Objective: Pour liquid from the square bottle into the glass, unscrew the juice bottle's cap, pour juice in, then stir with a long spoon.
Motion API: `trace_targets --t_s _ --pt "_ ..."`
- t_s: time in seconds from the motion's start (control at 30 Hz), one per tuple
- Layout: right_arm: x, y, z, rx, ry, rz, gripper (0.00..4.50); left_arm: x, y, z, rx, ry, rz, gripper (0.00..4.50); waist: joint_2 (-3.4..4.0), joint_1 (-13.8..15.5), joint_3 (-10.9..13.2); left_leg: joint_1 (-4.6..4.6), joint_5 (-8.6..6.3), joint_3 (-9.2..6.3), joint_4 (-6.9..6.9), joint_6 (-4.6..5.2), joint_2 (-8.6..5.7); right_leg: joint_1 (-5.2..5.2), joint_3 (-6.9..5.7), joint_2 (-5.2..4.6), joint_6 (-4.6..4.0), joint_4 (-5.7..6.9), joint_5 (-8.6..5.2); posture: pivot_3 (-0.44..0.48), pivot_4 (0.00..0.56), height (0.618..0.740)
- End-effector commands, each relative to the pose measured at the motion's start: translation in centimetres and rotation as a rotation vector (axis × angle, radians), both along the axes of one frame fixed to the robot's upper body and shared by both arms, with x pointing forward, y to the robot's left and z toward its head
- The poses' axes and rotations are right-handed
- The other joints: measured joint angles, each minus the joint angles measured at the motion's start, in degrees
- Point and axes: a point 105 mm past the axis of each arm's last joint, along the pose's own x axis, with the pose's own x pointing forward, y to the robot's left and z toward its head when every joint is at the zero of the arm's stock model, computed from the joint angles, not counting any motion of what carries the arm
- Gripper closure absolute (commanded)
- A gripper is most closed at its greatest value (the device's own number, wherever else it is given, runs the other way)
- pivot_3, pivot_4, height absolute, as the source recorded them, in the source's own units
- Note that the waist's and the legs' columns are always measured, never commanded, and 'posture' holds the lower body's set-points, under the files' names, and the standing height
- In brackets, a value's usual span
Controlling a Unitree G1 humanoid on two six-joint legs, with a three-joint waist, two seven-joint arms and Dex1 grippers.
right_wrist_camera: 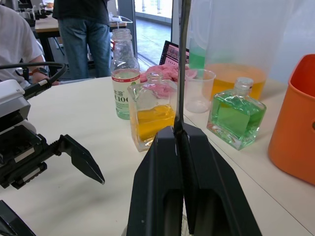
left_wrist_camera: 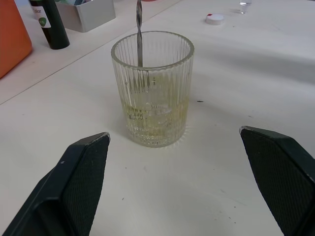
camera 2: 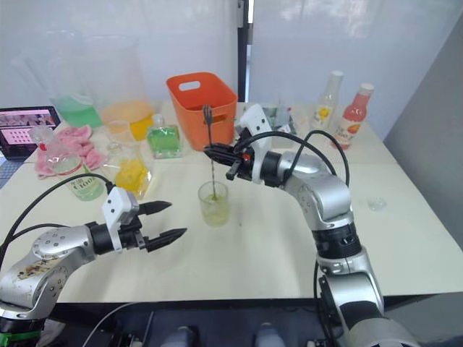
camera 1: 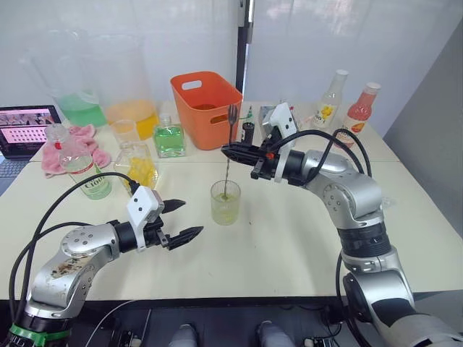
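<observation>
Most steps look done: the right gripper (camera 1: 233, 152) pinches the long spoon (camera 1: 228, 155) upright in the glass (camera 1: 225, 202), mid-tabletop and part-filled with pale liquid. Left gripper (camera 1: 182, 220) waits wide beside it; stirring remains.

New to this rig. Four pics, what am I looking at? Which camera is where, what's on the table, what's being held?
It is a humanoid robot with two arms, each ending in a two-finger black gripper. Two pictures come from a stereo camera on its head, looking down over a white table. The other two come from wrist cameras looking along each gripper's fingers.

The right gripper is shut on the long spoon, which stands in the glass of pale liquid. The left gripper is open, beside the glass, holding nothing.

Also on the table: the juice bottle, uncapped, an orange bin and coloured bottles.
</observation>
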Motion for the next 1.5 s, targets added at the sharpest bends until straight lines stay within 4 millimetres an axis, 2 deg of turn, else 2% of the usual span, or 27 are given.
trace_targets --t_s 0.03,0.4,0.8,1.0,1.3,1.5 --pt "-1.6 0.0 1.4 0.012 -0.023 0.072 4.5 -0.2 -0.3 0.8 -0.008 -0.046 -0.016 0.02 0.0 0.1 0.0 0.0 0.0 0.0 0.0 0.0 0.0 0.0 0.0 0.0 -0.01 0.0 0.0 0.0 0.15 0.725" --pt "-3.1 -2.5 5.3 0.039 -0.038 0.077 4.5 -0.4 -0.6 1.3 -0.061 -0.066 -0.023 0.02 0.0 0.1 0.0 0.0 0.0 0.0 0.0 0.0 0.0 -0.01 0.0 0.0 -0.03 0.0 -0.03 0.0 0.15 0.725" --pt "-2.6 -3.6 4.8 -0.006 -0.013 0.021 4.5 0.0 -1.0 0.8 -0.074 -0.056 -0.035 0.02 0.0 0.1 0.0 0.0 0.0 0.0 0.0 0.0 0.0 0.0 0.01 0.0 -0.04 -0.01 -0.07 0.0 0.15 0.725" --pt "-3.0 -3.4 5.9 0.053 0.001 0.048 4.5 0.2 -0.5 1.3 -0.074 -0.078 -0.016 0.02 -0.01 0.1 0.0 0.0 0.0 0.0 0.0 0.0 0.0 0.0 0.02 0.0 -0.04 -0.01 -0.06 0.0 0.15 0.725" --pt "-3.0 -3.9 5.3 0.035 0.037 0.047 4.5 -0.3 0.4 2.2 -0.076 -0.107 0.01 0.02 -0.01 0.0 0.0 0.0 0.0 0.0 0.0 0.0 0.0 -0.01 0.01 0.0 -0.07 -0.01 -0.08 0.0 0.15 0.725" --pt "-3.1 -4.4 6.4 0.062 0.039 0.051 4.5 -0.6 0.7 2.5 -0.071 -0.119 0.013 0.02 -0.01 0.0 0.0 0.0 0.0 0.0 0.0 0.0 0.0 0.0 0.02 0.0 -0.07 -0.03 -0.09 0.0 0.15 0.725"
